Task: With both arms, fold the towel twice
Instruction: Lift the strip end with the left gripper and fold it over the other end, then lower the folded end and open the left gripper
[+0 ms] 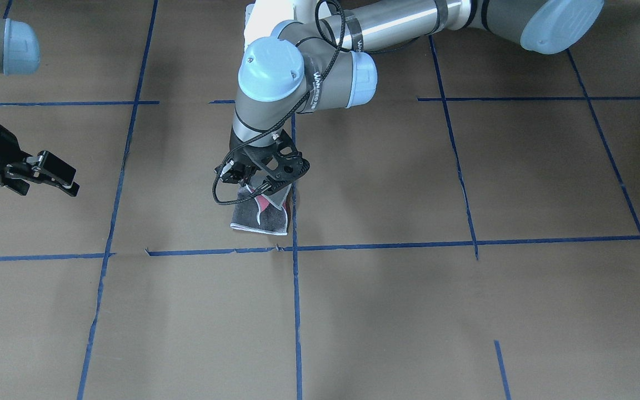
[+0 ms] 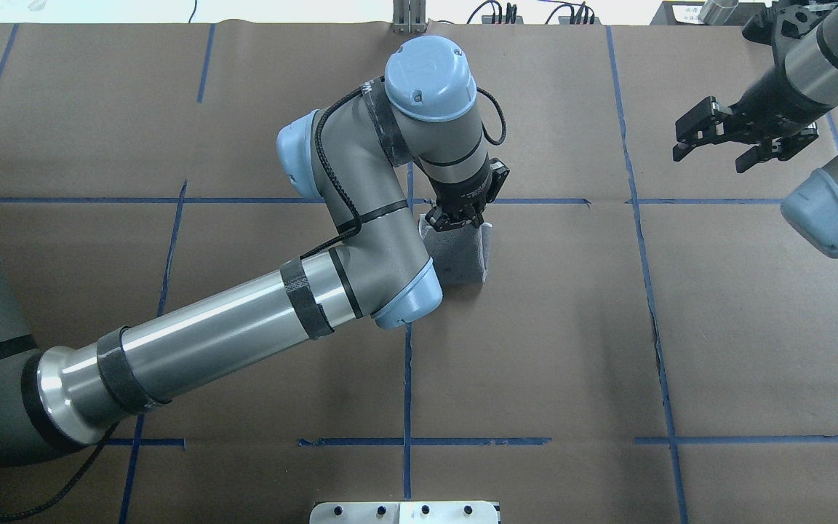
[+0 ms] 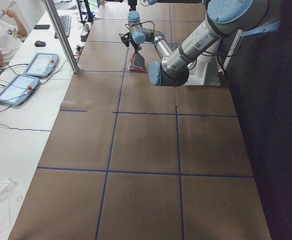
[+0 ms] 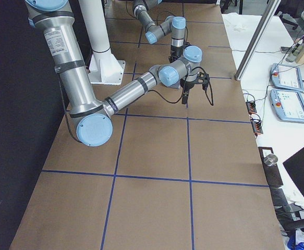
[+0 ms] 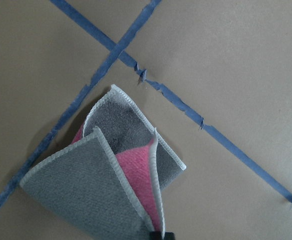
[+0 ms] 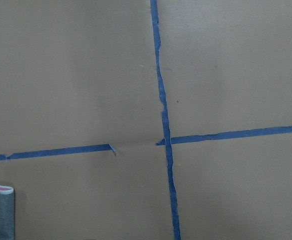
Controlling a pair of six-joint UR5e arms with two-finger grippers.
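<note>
Centre frame, a corner of the pink-and-grey terry towel [image 2: 464,259] is being pinched up by the black left gripper [image 2: 455,222] for folding, while the black right gripper [image 2: 713,153], jaws spread and empty, is being held aside, upper right.

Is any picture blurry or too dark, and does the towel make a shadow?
Left wrist view: sharp, and the pink and grey terry towel throws only a faint shadow beside it. Exterior left view: the right side is nearly black. Overhead view: the top strip glares white.
</note>
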